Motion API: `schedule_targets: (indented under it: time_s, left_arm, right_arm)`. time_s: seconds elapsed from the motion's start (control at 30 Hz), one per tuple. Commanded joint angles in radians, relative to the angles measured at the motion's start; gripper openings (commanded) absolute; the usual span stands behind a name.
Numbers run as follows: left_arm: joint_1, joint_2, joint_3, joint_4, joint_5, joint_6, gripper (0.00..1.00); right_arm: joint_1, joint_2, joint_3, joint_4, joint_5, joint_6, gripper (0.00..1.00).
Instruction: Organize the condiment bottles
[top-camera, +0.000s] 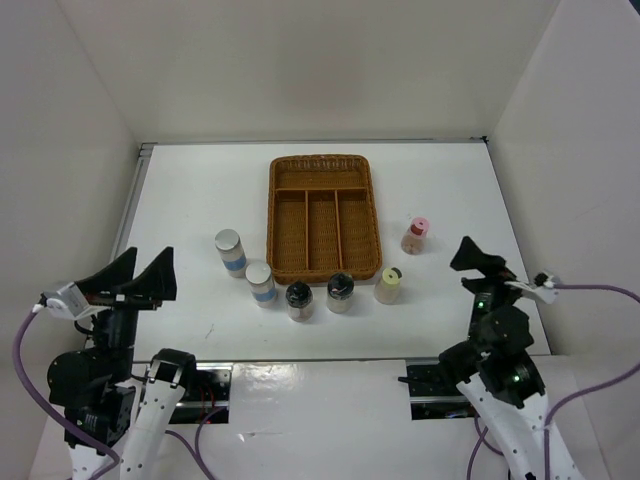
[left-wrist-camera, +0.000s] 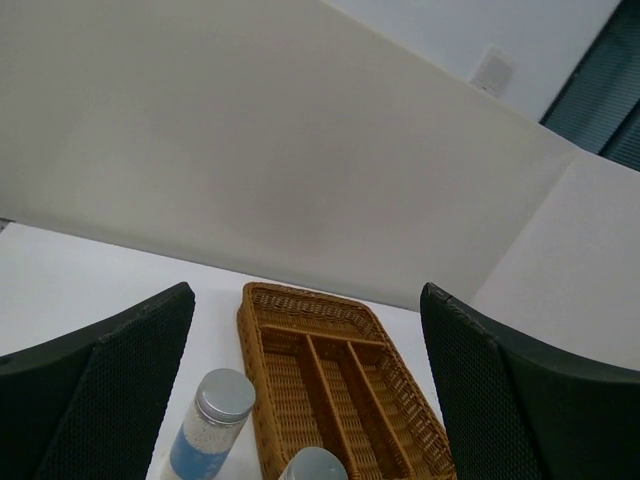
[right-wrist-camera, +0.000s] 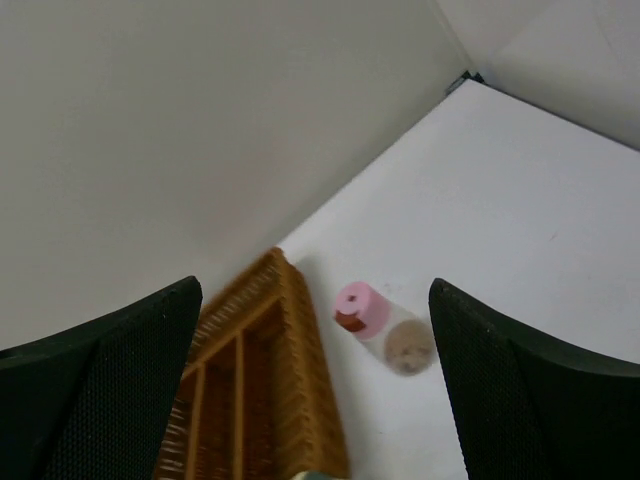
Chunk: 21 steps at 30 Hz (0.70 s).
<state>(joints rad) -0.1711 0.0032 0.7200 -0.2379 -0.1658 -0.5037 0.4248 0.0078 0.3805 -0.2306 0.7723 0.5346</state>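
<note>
While your left hand (top-camera: 150, 258) and right hand (top-camera: 480, 255) both gape wide, holding nothing, the six condiment bottles (top-camera: 299, 300) stand on the bench (top-camera: 180, 200) outside the wicker tray (top-camera: 322, 162).

We see only the cap of the nearer silver-topped bottle (left-wrist-camera: 313, 466), cut by the left wrist view's bottom edge, which also crops the wicker tray (left-wrist-camera: 305, 297). In the right wrist view the tray is blurred and cropped, and we cannot make out the pink-capped bottle's (right-wrist-camera: 375, 325) contents.
</note>
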Motion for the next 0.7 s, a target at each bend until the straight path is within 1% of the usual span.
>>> schedule_targets:
  time_s: [0.0,0.03,0.1,0.13,0.17,0.2,0.23,0.27,0.3,0.4,0.43,0.47,0.5,0.53,0.57,0.63,0.67]
  left_arm:
    - [-0.001,-0.127,0.001,0.072,0.095,0.027,0.99]
    - [-0.001,-0.127,0.001,0.072,0.107,0.027,0.99]
    - [-0.001,-0.127,0.001,0.072,0.127,0.027,0.99]
    - [-0.001,-0.127,0.012,0.063,0.143,0.027,0.99]
    - [-0.001,-0.127,0.027,0.054,0.143,0.027,0.99]
    - [-0.001,-0.127,0.036,0.028,0.152,0.027,0.99]
    - [-0.001,-0.127,0.045,0.017,0.152,0.027,0.99]
    - [-0.001,-0.127,0.058,0.006,0.164,0.027,0.99]
    - [-0.001,-0.127,0.058,-0.018,0.175,0.027,0.99]
    - [-0.001,-0.115,0.094,-0.079,0.184,0.027,0.99]
    - [-0.001,-0.1,0.095,-0.093,0.184,0.027,0.99]
    - [-0.011,-0.085,0.108,-0.113,0.195,0.016,0.99]
    - [-0.011,-0.042,0.123,-0.123,0.195,0.016,0.99]
    - [-0.022,-0.011,0.134,-0.144,0.207,0.016,0.99]
    - [-0.022,0.06,0.145,-0.144,0.218,0.016,0.99]
    - [-0.022,0.142,0.179,-0.164,0.227,0.016,0.99]
    - [-0.022,0.237,0.199,-0.187,0.227,0.043,0.99]
  right_arm:
    - [-0.006,-0.068,0.149,-0.227,0.069,0.267,0.98]
    - [-0.006,-0.068,0.149,-0.219,0.035,0.227,0.98]
    - [-0.006,-0.068,0.149,-0.291,0.035,0.356,0.98]
    - [-0.006,-0.068,0.149,-0.37,0.025,0.44,0.98]
    - [-0.006,-0.068,0.138,-0.401,0.025,0.485,0.98]
    - [-0.006,-0.068,0.129,-0.401,0.003,0.564,0.98]
    - [-0.006,-0.068,0.114,-0.401,-0.023,0.565,0.98]
    - [-0.006,-0.068,0.104,-0.325,-0.071,0.541,0.98]
    - [-0.006,-0.068,0.084,-0.294,-0.071,0.544,0.98]
    - [-0.006,-0.068,0.06,-0.276,-0.038,0.735,0.98]
    - [-0.006,-0.068,0.06,-0.248,-0.069,0.701,0.98]
    - [-0.006,-0.068,0.049,-0.14,-0.193,0.608,0.98]
    - [-0.006,-0.068,0.049,-0.091,-0.264,0.429,0.98]
    - [-0.006,-0.068,0.04,-0.023,-0.374,0.391,0.98]
    - [-0.006,-0.068,0.04,-0.009,-0.399,0.374,0.98]
    - [-0.006,-0.055,0.052,0.013,-0.413,0.373,0.98]
    - [-0.006,-0.03,0.064,0.004,-0.404,0.373,0.98]
